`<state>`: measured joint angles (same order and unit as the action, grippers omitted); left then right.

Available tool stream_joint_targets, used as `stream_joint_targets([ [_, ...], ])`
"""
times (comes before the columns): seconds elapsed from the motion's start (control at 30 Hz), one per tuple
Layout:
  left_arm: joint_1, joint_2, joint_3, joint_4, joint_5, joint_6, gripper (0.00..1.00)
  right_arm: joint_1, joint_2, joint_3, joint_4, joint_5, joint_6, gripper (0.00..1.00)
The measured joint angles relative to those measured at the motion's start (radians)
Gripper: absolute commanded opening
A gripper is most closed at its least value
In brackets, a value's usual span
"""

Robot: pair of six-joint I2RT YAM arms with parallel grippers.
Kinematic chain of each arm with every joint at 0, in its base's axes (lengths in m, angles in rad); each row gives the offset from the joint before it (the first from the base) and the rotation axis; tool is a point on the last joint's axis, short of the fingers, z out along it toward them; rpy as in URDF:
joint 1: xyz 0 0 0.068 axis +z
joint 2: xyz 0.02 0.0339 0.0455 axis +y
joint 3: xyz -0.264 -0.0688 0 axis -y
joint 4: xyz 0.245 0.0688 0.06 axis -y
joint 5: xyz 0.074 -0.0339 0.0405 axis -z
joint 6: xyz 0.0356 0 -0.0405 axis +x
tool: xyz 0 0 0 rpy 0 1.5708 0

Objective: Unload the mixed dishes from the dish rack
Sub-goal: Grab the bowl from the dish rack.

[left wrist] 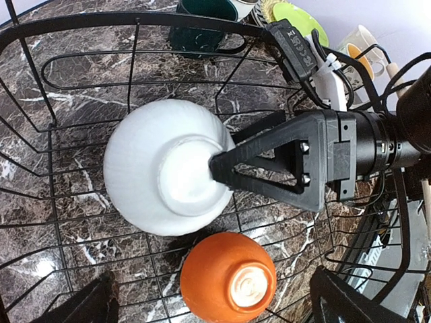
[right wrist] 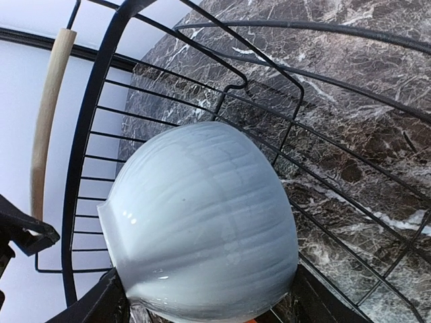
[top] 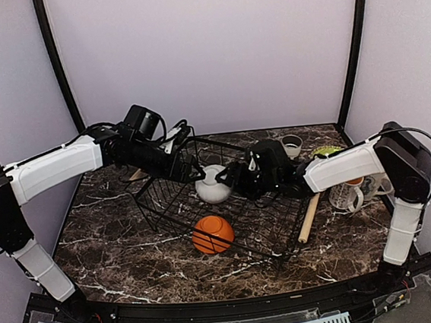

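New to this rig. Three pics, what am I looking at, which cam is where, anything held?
Two robot arms are bolted at the near edge of a marble table. One picture comes from a fixed camera overhead; the other two from cameras on each wrist. A black wire dish rack holds an upturned white bowl and orange bowl. The right pincer straddles the white bowl, apparently gripping it. The left pincer hovers open above the rack, empty. Mugs stand on the table beyond.

White bowl (left wrist: 165, 178) upturned in black wire rack (left wrist: 40, 134) — orange bowl (left wrist: 227, 279) beside it
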<state>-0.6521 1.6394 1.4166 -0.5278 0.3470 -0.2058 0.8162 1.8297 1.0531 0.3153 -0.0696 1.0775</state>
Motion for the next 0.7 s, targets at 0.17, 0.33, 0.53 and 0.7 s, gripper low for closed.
stream_joint_targets([
  [0.17, 0.032, -0.007, -0.039, 0.073, 0.098, -0.038, 0.98, -0.055, -0.060, -0.063, 0.034, -0.109, -0.037, 0.54],
  [0.33, 0.095, -0.015, -0.104, 0.208, 0.268, -0.136, 0.96, -0.086, -0.094, -0.097, 0.090, -0.209, -0.044, 0.54],
  [0.53, 0.151, -0.017, -0.191, 0.425, 0.435, -0.291, 0.95, -0.093, -0.133, -0.098, 0.144, -0.280, -0.020, 0.54],
  [0.7, 0.187, -0.045, -0.232, 0.552, 0.481, -0.384, 0.95, -0.097, -0.156, -0.098, 0.187, -0.313, 0.008, 0.54],
])
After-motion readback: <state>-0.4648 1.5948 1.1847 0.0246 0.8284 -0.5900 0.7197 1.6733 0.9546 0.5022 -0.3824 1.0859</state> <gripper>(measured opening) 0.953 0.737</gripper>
